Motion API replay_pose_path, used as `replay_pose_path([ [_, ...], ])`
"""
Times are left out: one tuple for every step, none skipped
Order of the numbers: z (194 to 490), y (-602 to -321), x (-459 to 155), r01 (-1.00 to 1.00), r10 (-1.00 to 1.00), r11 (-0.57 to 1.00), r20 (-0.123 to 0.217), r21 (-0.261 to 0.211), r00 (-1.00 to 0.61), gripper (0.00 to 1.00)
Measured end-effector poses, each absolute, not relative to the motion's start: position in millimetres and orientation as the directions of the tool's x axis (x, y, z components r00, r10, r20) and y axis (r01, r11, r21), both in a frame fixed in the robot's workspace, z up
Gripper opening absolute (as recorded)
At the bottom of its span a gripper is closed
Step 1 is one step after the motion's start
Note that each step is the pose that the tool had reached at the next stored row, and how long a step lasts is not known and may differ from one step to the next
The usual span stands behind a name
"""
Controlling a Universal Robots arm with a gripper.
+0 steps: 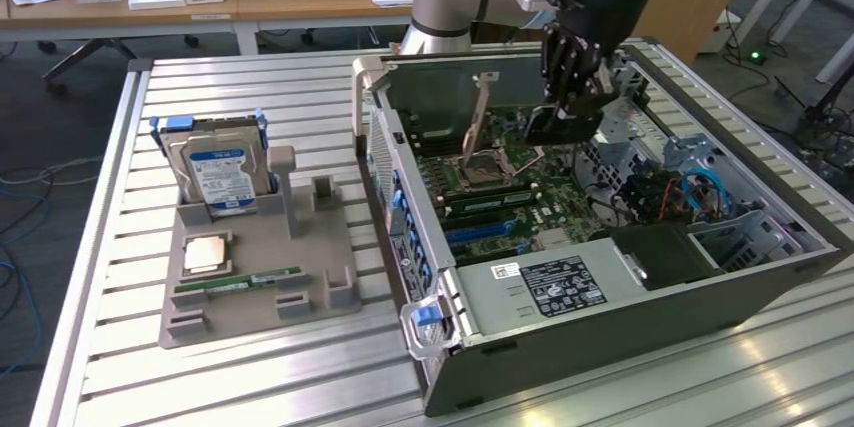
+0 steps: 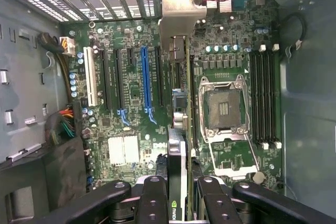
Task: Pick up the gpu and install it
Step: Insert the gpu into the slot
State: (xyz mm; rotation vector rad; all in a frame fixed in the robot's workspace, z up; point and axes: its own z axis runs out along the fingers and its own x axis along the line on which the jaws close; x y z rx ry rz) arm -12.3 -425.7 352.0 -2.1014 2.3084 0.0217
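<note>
The gpu (image 1: 558,129) hangs edge-down, pinched in the gripper (image 1: 574,112), over the motherboard (image 1: 534,197) at two o'clock from the CPU socket (image 1: 478,169) in the exterior view. I'd say any tilt could make its edge miss the blue slot (image 2: 145,82) and jam.

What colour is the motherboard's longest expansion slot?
Blue; the slot shows best in the wrist view.

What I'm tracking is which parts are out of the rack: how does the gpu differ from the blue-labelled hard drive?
Place: the gpu hangs over the motherboard inside the open case, clamped in the gripper; the hard drive stands in the grey rack on the table.
Look: the gpu is dark with a silver bracket; the hard drive is silver with a blue label.
Both are flat parts held upright.
</note>
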Motion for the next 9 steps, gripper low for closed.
replay_pose_path([
  [350.6, -425.7, -12.7, -0.996, -0.995, 0.093, -0.024, -0.003, -0.093, 0.27],
  [349.4, -425.8, -13.2, -0.996, -0.995, 0.093, -0.024, -0.003, -0.093, 0.27],
  [348.4, -426.1, -13.6, -0.996, -0.995, 0.093, -0.024, -0.003, -0.093, 0.27],
  [347.5, -426.5, -13.9, -0.996, -0.995, 0.092, -0.024, -0.003, -0.092, 0.27],
  [346.9, -427.0, -14.2, -0.996, -0.996, 0.092, -0.024, -0.003, -0.092, 0.27],
  [346.3, -427.3, -14.4, -0.996, -0.996, 0.091, -0.024, -0.003, -0.091, 0.27],
  [346.1, -427.4, -14.5, -0.996, -0.996, 0.091, -0.024, -0.003, -0.091, 0.27],
  [346.1, -427.3, -14.5, -0.996, -0.996, 0.091, -0.024, -0.003, -0.091, 0.27],
  [346.0, -427.3, -14.6, -0.996, -0.996, 0.091, -0.024, -0.003, -0.091, 0.27],
])
